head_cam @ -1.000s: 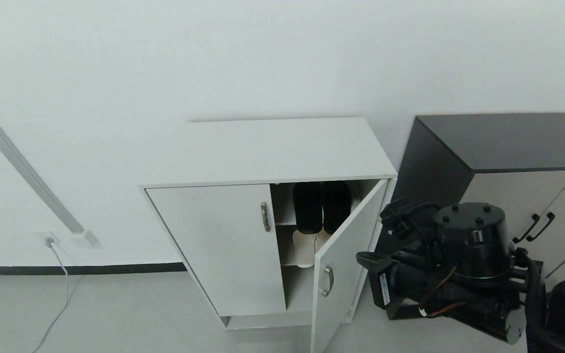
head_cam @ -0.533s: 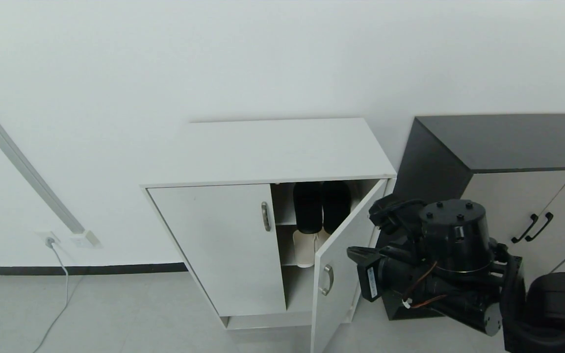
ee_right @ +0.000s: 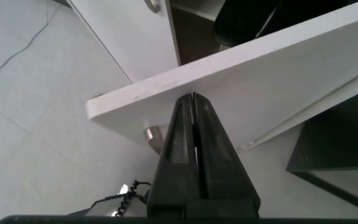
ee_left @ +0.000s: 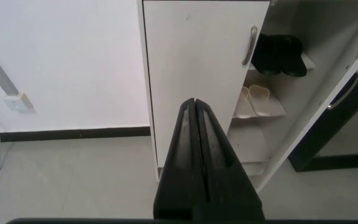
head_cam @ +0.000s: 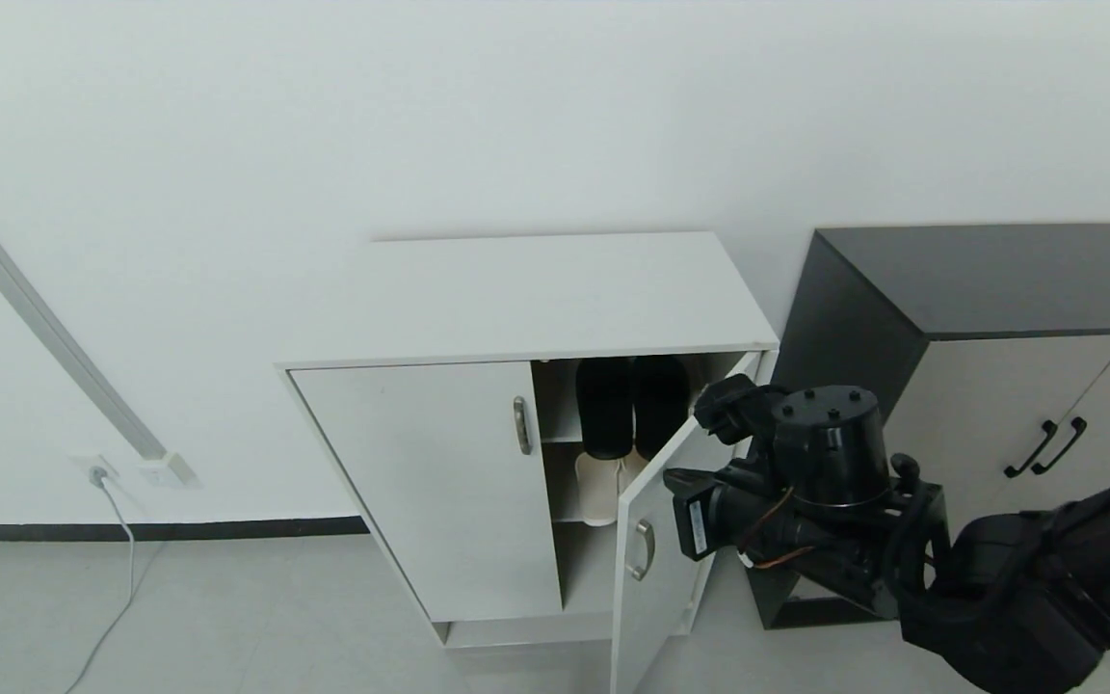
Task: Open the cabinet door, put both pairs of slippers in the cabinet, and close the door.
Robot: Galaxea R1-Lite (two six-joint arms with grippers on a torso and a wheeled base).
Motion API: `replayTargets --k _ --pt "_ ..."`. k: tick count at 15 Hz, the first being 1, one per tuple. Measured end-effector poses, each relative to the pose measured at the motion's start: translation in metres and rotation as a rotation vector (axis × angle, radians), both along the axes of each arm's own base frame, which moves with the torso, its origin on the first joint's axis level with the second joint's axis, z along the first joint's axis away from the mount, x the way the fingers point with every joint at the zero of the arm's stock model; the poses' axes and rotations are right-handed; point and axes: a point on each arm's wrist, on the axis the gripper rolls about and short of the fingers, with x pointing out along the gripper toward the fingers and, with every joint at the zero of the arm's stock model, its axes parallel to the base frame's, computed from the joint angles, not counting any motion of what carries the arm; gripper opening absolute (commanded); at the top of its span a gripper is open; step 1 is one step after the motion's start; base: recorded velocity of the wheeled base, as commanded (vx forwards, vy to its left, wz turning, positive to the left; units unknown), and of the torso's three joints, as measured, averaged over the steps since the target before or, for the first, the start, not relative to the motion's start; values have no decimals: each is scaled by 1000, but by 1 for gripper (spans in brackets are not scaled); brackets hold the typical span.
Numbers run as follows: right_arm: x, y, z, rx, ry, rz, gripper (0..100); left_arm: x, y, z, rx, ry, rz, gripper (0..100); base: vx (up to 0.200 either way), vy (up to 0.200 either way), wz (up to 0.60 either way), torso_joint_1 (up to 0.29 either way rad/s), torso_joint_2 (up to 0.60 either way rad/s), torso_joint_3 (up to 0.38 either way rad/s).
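Behind the ajar cabinet door (head_cam: 651, 607), slippers (head_cam: 632, 405) sit half hidden; left gripper (ee_left: 194, 101) and right gripper (ee_right: 194, 96) jaws look closed, empty.

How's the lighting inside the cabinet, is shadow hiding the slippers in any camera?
Head view: the cabinet interior is lightly shaded, but the black slippers stand out and the white slippers are readable too. Left wrist view: even light, both pairs readable. Right wrist view: beyond the door the interior is dark.
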Motion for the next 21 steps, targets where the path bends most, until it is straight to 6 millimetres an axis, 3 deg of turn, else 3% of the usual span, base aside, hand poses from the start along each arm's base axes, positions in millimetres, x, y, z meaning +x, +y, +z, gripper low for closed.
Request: replayTargets --k 9,21 --pt "45 20 -3 31 -57 -36 0 0 0 0 0 0 1 0 0 0 0 0 0 0" --pt "97 32 -21 42 -75 -93 0 0 0 0 0 0 1 0 0 0 0 0 0 0"
